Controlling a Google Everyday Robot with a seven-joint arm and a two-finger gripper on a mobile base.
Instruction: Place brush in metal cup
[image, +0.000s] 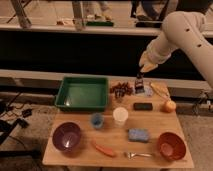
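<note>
My gripper (140, 73) hangs over the back right of the wooden table (150, 124), at the end of the pale arm (180, 37) that reaches in from the upper right. It is shut on the brush (139, 80), a short dark slim object pointing downward from the fingers. The brush's lower part looks greyish, seen between a dark cluster and a banana. Whether the brush's lower end touches anything I cannot tell.
A green tray (82, 93) fills the back left. Also on the table are a purple bowl (67, 136), blue cup (97, 120), white cup (120, 116), black block (143, 106), blue sponge (138, 134), orange bowl (171, 145), fork (137, 155), carrot (103, 149), orange fruit (169, 106), banana (160, 90) and dark cluster (121, 89).
</note>
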